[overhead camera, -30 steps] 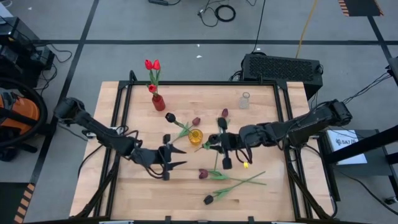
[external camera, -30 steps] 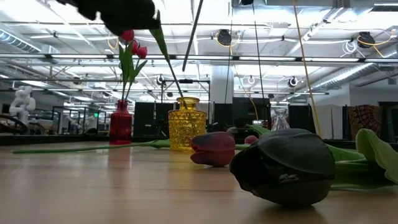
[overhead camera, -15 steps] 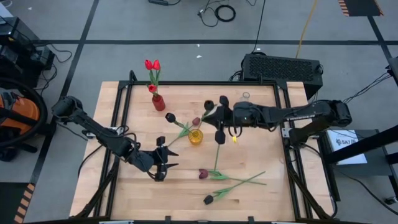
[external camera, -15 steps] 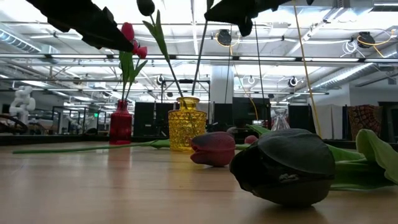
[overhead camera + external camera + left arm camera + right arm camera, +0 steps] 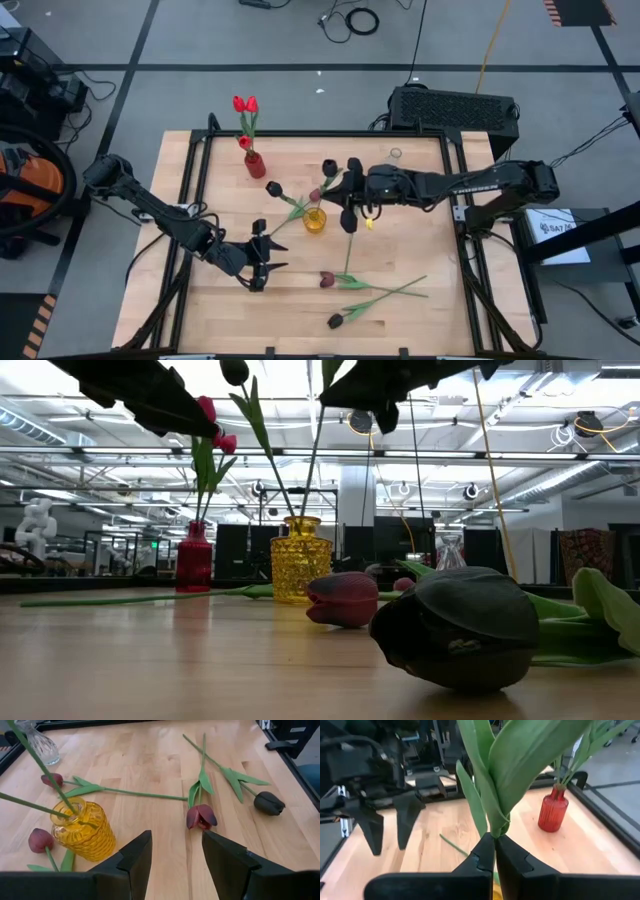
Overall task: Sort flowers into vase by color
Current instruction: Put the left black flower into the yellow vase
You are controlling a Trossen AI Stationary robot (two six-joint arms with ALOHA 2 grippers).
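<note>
Placement step, by my read: your right end effector (image 5: 349,197) sits just above the yellow vase (image 5: 315,220), clenched on the stem of a dark tulip (image 5: 329,166) whose lower stem runs down to the vase mouth. Next you need to lower it straight, then release. Left end effector (image 5: 262,257) waits released over the near bench (image 5: 430,310). Red vase (image 5: 254,164) already has red tulips; four more flowers (image 5: 335,320) lie loose on the bench.

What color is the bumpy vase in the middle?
The bumpy vase is yellow, clearest in the left wrist view.
</note>
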